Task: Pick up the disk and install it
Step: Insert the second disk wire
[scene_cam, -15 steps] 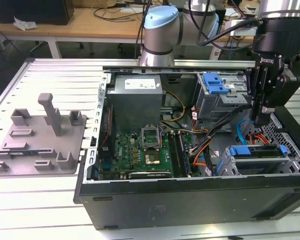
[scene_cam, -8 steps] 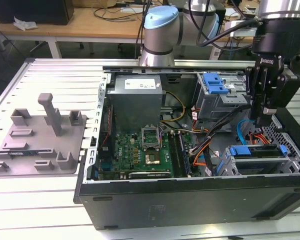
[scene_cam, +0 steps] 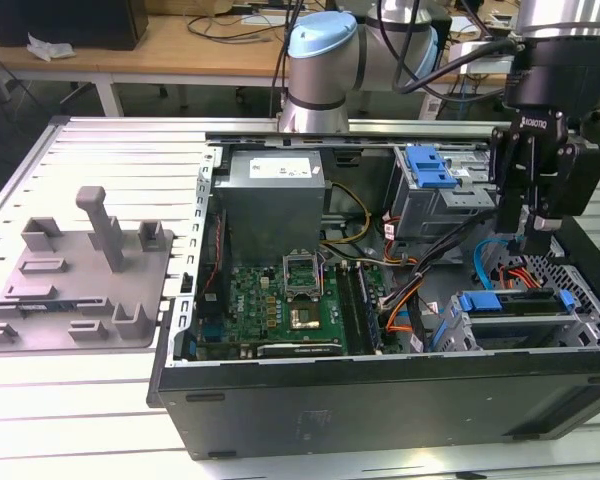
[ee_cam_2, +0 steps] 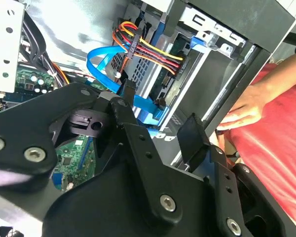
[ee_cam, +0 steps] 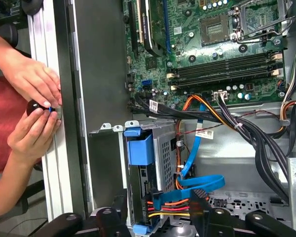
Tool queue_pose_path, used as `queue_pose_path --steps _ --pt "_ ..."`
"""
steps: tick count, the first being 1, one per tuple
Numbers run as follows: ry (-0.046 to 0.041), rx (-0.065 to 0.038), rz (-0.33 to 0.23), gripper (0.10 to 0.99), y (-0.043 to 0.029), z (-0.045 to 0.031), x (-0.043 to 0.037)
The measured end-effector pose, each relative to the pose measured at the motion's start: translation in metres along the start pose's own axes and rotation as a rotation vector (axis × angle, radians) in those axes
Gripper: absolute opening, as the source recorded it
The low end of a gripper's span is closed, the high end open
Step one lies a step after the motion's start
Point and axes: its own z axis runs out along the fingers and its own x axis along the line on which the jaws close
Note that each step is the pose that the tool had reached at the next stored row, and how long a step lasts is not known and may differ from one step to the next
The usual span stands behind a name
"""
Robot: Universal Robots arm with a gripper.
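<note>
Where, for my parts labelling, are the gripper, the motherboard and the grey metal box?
gripper (scene_cam: pixel 536 233), exterior view, midway between its fingertips.
motherboard (scene_cam: pixel 258 300), exterior view, on the green board surface.
grey metal box (scene_cam: pixel 275 215), exterior view, on its bare grey face beside the white sticker.

A slatted grey metal table (scene_cam: pixel 100 140) fills the exterior view. On it, at centre and right of the frame, lies an open black computer case (scene_cam: pixel 380 400). At the left of the frame, just beside the case, rests a grey plastic fixture plate (scene_cam: pixel 75 290) with upright posts.
</note>
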Motion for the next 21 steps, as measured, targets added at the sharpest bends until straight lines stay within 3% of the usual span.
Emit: queue_pose_path --steps 2,5,6,7,14,16,21 --pt "0.0 0.0 0.0 0.604 0.0 0.0001 -0.0001" --pt "0.0 0.0 0.0 0.412 0.0 0.0003 -0.0001" --pt "0.0 0.0 0.0 0.412 0.0 0.0003 -0.0002" --pt "0.0 0.0 0.0 0.349 0.0 0.0004 -0.0002" --pt "-0.0003 0.0 0.0 0.349 0.0 0.0008 -0.0002" --pt "0.0001 -0.001 0.001 0.349 -0.0003 -0.0044 0.0031" --pt "0.0002 -0.002 0.003 0.349 -0.0004 -0.0045 0.0045"
